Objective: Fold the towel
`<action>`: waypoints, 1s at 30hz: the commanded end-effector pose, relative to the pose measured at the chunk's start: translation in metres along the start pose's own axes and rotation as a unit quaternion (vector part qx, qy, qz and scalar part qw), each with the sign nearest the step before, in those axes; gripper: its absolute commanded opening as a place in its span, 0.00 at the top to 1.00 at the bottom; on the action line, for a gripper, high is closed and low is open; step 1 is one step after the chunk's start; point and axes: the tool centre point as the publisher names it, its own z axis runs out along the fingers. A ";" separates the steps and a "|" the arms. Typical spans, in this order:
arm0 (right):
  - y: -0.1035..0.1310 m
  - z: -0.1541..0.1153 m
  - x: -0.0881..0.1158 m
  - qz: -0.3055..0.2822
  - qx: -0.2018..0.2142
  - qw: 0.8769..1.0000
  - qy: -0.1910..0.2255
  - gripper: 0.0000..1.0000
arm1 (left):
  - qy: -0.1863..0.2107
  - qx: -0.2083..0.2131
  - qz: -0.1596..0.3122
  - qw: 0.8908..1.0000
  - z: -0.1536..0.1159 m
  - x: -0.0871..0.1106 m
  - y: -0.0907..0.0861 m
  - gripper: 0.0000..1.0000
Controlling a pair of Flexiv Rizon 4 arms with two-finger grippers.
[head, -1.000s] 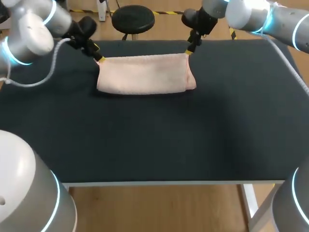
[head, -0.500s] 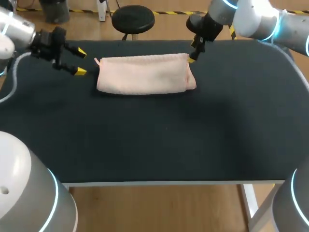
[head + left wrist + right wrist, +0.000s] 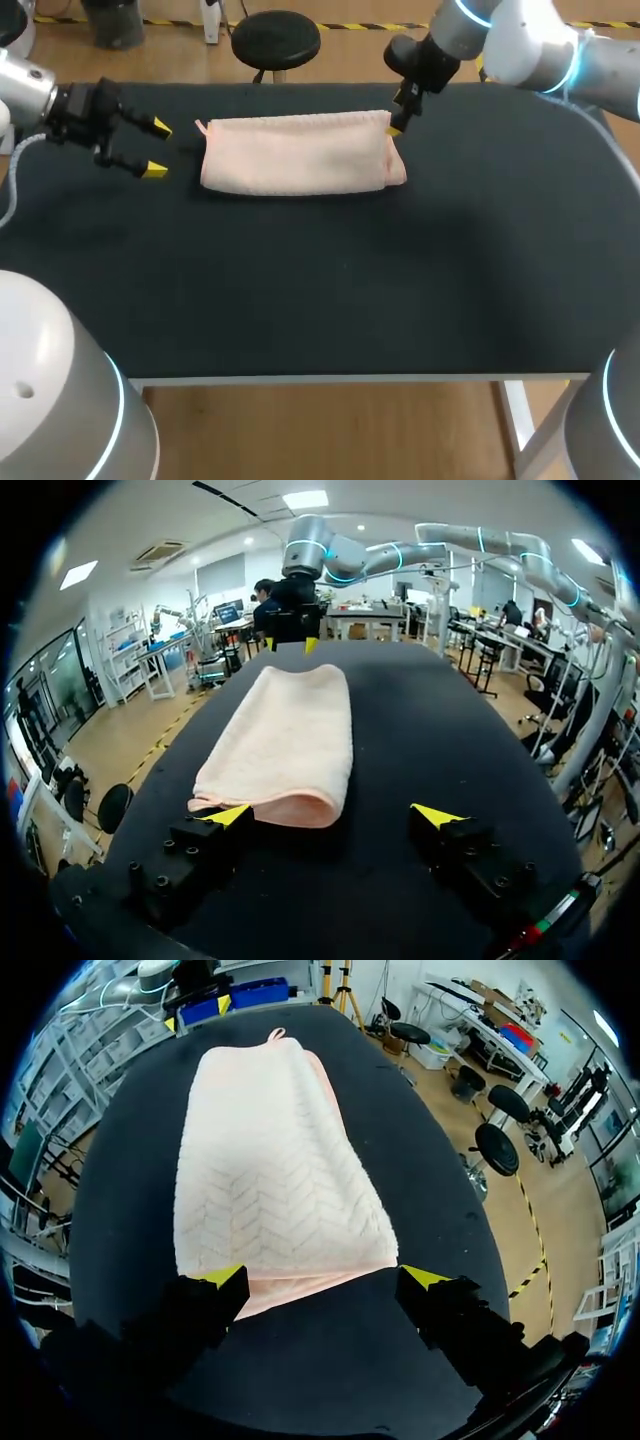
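Now the left gripper is hanging with its yellow-tipped fingers spread wide, gripping nothing. In the left wrist view the folded pink towel is lying ahead of it at 12 o'clock, its near end just short of the tips. The right gripper is also standing wide open and holding nothing. In the right wrist view its fingers are straddling the towel's near end, though contact cannot be told. Seen from the head view, the towel is resting flat on the black table, toward its far edge. The left gripper is sitting at the towel's 9 o'clock, apart from it, and the right at its 2 o'clock corner. Since half a second ago the left gripper is barely moving, while the right gripper and towel are staying put.
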 end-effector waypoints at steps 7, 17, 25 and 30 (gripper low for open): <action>0.006 -0.021 0.015 -0.058 0.008 0.998 -0.003 0.00 | -0.007 -0.001 0.000 1.000 0.001 0.007 -0.001 0.00; -0.006 -0.054 0.017 0.040 -0.091 0.992 0.083 0.00 | -0.007 -0.001 0.000 1.000 0.001 0.007 -0.001 0.00; -0.026 -0.067 0.013 0.114 -0.140 0.979 0.096 0.00 | -0.007 -0.001 0.000 1.000 0.001 0.007 -0.001 0.00; -0.039 -0.075 0.012 0.164 -0.168 0.968 0.092 0.00 | -0.007 -0.001 0.000 1.000 0.001 0.007 -0.001 0.00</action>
